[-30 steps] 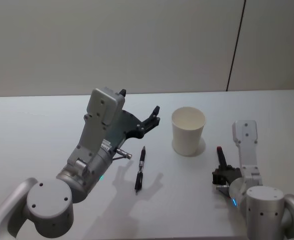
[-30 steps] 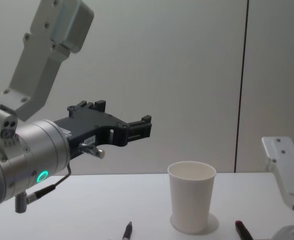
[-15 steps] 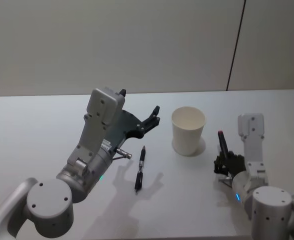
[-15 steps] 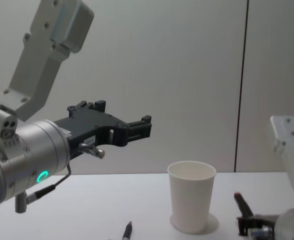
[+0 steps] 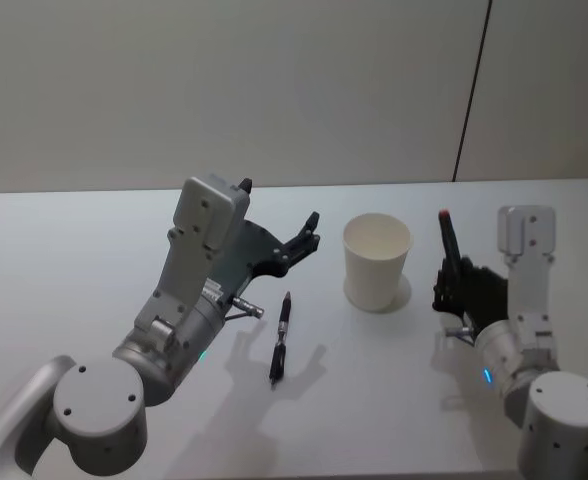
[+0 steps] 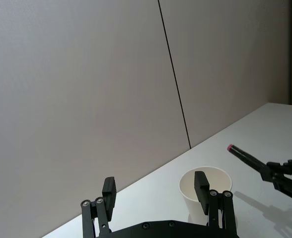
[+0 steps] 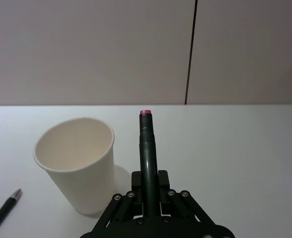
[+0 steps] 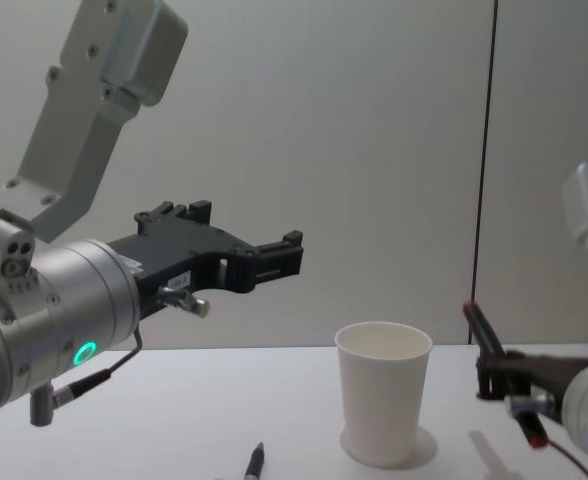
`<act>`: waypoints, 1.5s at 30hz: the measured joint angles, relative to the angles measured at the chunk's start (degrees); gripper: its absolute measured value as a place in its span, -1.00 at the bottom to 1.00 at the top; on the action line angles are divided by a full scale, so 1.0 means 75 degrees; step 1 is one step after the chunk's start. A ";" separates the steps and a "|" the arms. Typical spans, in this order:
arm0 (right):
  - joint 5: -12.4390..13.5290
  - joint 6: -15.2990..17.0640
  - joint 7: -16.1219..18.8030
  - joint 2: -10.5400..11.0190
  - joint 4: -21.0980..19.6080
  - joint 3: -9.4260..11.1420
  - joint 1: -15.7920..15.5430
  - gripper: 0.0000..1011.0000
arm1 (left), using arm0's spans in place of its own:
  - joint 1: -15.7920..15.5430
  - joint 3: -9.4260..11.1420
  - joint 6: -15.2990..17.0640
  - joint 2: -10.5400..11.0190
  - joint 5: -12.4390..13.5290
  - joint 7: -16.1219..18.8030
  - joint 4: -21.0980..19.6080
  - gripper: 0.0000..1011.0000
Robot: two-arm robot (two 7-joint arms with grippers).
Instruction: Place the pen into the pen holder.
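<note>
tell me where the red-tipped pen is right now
The red-tipped pen is held in the right gripper, above the table on the robot's right in the head view, just right of the white paper cup, its red end pointing up.

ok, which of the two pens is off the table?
The red-tipped pen, held up in the right gripper beside the paper cup. The other pen lies flat on the table, on the cup's opposite side.

Head camera high, angled forward and down over table (image 5: 64, 240). Chest camera lower, level across tabletop, side-on. Wrist cameras close, facing back wall (image 5: 274, 90). All four views share pen holder (image 5: 377, 262).
</note>
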 joint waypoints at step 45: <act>-0.0910 -0.5189 0.2300 -0.0169 0.2868 0.0261 0.1915 -0.64 | 0.0000 0.0000 0.0000 0.0000 0.0001 0.0000 0.0000 0.98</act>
